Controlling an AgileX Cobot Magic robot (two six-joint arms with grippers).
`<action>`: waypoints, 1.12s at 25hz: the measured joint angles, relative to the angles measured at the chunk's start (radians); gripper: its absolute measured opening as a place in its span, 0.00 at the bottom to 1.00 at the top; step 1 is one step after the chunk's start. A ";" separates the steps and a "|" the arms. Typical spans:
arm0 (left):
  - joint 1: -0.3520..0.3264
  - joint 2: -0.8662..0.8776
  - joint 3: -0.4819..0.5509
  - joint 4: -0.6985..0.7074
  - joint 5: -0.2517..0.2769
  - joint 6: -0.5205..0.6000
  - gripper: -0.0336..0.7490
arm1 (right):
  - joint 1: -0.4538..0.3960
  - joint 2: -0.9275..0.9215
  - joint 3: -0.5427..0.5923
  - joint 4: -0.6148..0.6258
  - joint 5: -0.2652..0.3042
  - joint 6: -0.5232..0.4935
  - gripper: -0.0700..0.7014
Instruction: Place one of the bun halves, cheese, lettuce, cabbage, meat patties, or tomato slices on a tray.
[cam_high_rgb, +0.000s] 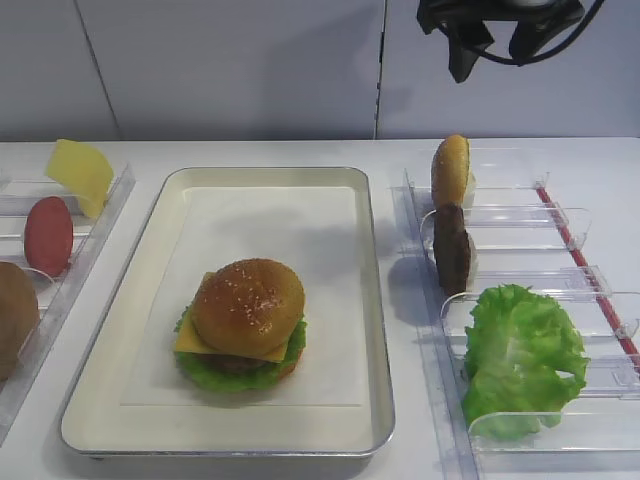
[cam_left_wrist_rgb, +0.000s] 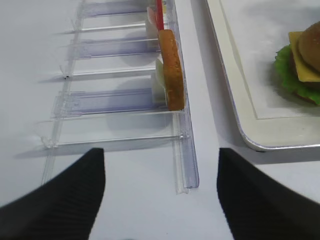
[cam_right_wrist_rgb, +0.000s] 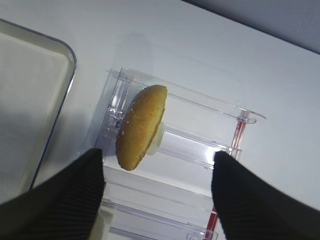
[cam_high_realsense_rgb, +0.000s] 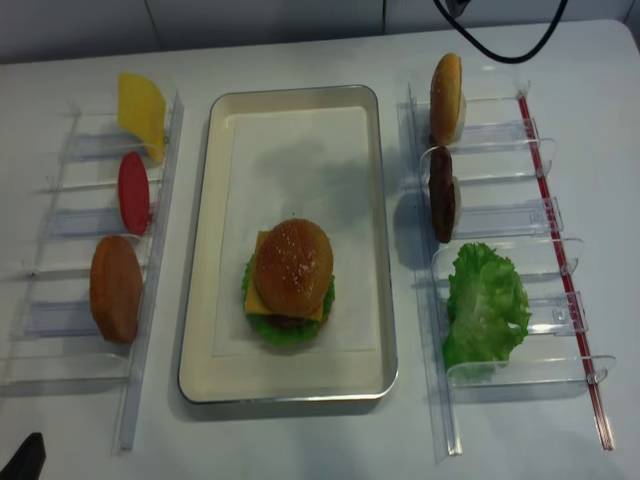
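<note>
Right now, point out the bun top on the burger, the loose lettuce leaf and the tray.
bun top (cam_high_rgb: 248, 303), exterior high view, centre of dome
lettuce leaf (cam_high_rgb: 520, 355), exterior high view, middle of leaf
tray (cam_high_rgb: 372, 300), exterior high view, right rim

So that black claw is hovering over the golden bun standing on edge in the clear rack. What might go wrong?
The golden bun half stands on edge in a narrow slot of the clear plastic rack, so the right gripper could catch the rack's wall or tip the bun over. Also, the finished sesame burger already sits on the cream metal tray; a careless placement there might knock its stack askew.
</note>
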 joint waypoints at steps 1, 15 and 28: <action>0.000 0.000 0.000 0.000 0.000 0.000 0.62 | 0.000 0.000 0.000 0.000 0.000 0.000 0.74; 0.000 0.000 0.000 0.000 0.000 0.000 0.62 | 0.000 -0.257 0.025 0.069 0.012 0.011 0.73; 0.000 0.000 0.000 0.000 0.000 0.000 0.62 | 0.000 -0.858 0.571 0.101 0.018 -0.026 0.73</action>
